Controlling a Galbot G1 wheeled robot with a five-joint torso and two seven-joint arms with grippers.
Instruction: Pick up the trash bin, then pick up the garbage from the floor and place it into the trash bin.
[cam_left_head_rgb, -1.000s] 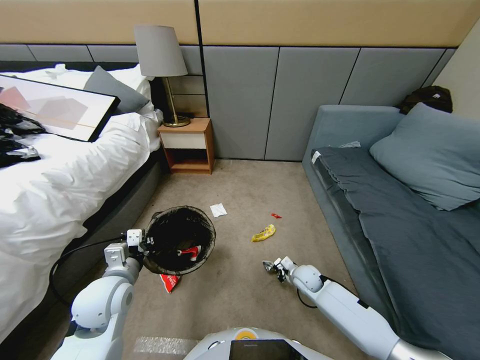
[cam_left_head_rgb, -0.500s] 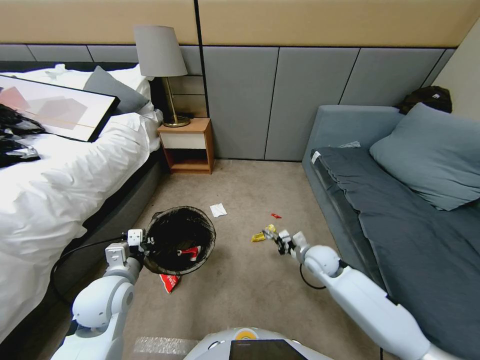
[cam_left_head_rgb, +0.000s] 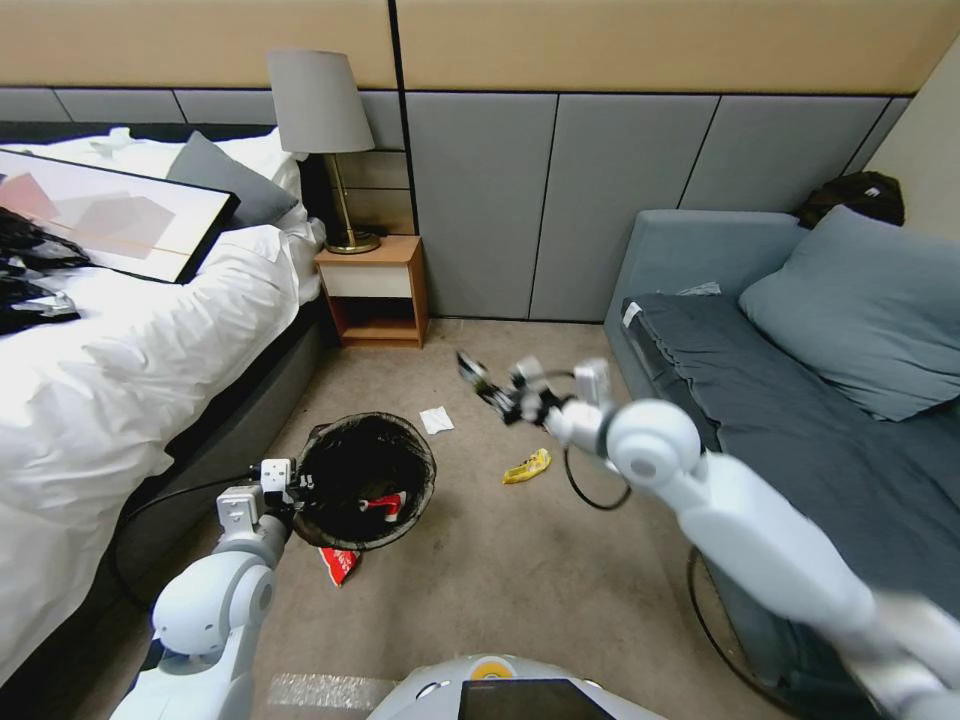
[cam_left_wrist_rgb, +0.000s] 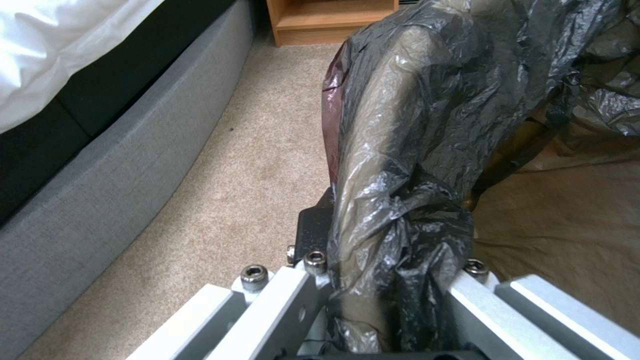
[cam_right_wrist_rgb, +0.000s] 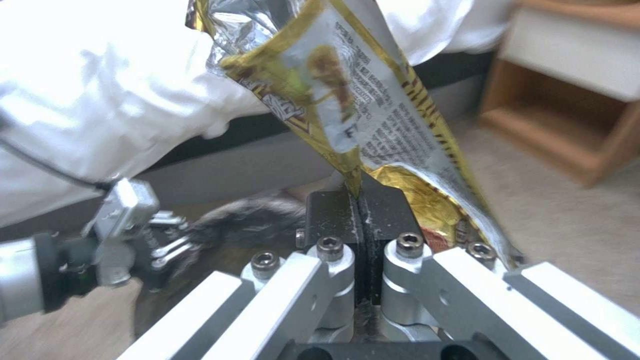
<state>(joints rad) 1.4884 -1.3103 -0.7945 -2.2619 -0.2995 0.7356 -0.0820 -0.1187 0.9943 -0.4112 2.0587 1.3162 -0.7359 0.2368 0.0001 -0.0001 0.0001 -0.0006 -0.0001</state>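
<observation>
A beige carpeted floor (cam_left_head_rgb: 480, 590) runs between a white-sheeted bed (cam_left_head_rgb: 110, 370) on the robot's left and a grey-blue sofa (cam_left_head_rgb: 800, 400) on its right, with a wooden nightstand (cam_left_head_rgb: 375, 292) and a lamp (cam_left_head_rgb: 318, 120) against the padded wall. The left gripper (cam_left_head_rgb: 297, 490) is clamped on the bag-lined rim of the trash bin (cam_left_head_rgb: 365, 478), holding it beside the bed; a red-and-white wrapper (cam_left_head_rgb: 338, 563) lies on the carpet just under the bin's near edge. A white paper scrap (cam_left_head_rgb: 436, 419) and a yellow packet (cam_left_head_rgb: 527, 466) lie on the floor farther out. The right gripper (cam_left_head_rgb: 490, 390) is pinched shut on a yellow-and-silver snack wrapper (cam_right_wrist_rgb: 353, 100). Since half a second ago the right arm has lifted from near the yellow packet and swung up toward the nightstand side, now hanging above the floor beyond the bin.
</observation>
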